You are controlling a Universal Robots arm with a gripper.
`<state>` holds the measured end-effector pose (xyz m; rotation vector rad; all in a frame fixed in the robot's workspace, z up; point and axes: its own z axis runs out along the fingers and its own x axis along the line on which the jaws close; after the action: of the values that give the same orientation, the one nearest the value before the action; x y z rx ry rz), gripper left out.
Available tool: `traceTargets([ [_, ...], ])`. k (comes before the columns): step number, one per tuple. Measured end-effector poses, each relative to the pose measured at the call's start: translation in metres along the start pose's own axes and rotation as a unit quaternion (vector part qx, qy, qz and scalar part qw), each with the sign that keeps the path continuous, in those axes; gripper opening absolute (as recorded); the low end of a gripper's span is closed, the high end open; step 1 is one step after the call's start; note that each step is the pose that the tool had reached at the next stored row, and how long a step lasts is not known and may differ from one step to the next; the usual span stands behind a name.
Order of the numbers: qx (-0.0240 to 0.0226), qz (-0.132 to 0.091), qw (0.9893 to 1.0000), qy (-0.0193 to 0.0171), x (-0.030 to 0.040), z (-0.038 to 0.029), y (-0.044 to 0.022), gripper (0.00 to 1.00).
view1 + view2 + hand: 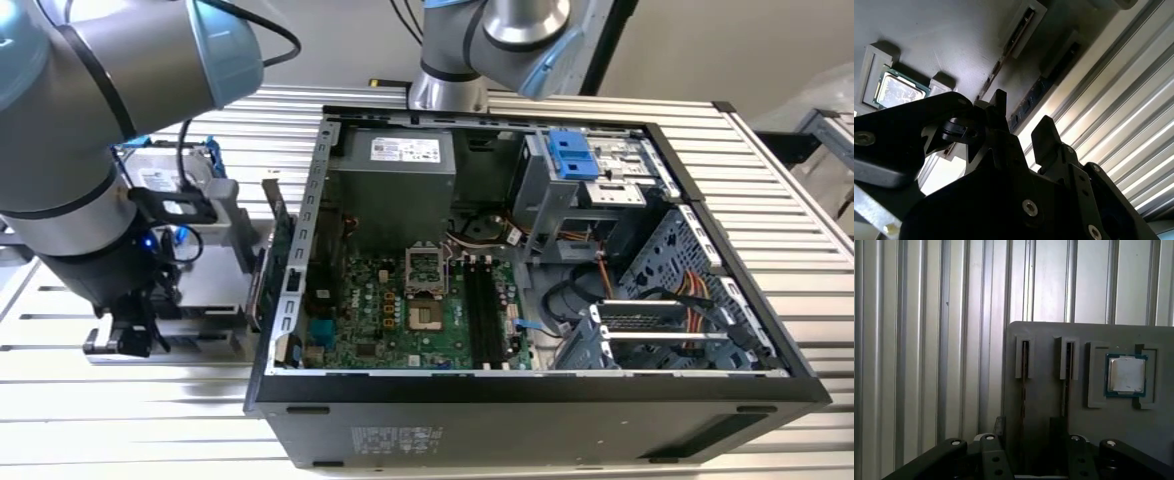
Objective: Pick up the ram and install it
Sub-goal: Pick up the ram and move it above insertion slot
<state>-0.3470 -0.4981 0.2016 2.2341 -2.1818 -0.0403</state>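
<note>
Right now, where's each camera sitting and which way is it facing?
Exterior view: high up, looking down into the open computer case on the slatted table; arm at the exterior view's left.
First wrist view: behind the gripper, facing the grey holder.
Second wrist view: low beside the gripper, angled across that holder.
Both wrist views share the gripper, holder and processor chip.
</note>
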Motion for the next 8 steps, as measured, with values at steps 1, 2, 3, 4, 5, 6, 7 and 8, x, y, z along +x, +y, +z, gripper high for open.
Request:
traceTargets([
  [1,0.0000,0.000,1.0000,-0.0001,0.0004,0.0009,0.0000,1.00],
  [2,-0.0002,0.000,1.0000,-0.0001,0.0010,0.0018,0.0000,1.00],
  [3,-0.0003,0.000,1.0000,0.0000,0.0014,0.0026,-0.0001,1.00],
  [4,-0.0004,0.000,1.0000,0.0000,0.0018,0.0036,-0.0001,1.00],
  [5,-0.0005,0.000,1.0000,-0.0001,0.0021,0.0045,-0.0001,1.00],
  [6,-0.0006,0.000,1.0000,-0.0001,0.0025,0.0055,-0.0001,1.00],
  [7,-0.0008,0.000,1.0000,-0.0001,0.0028,0.0064,-0.0002,1.00],
  [8,-0.0009,0.000,1.0000,0.0000,0.0030,0.0072,-0.0001,1.00],
])
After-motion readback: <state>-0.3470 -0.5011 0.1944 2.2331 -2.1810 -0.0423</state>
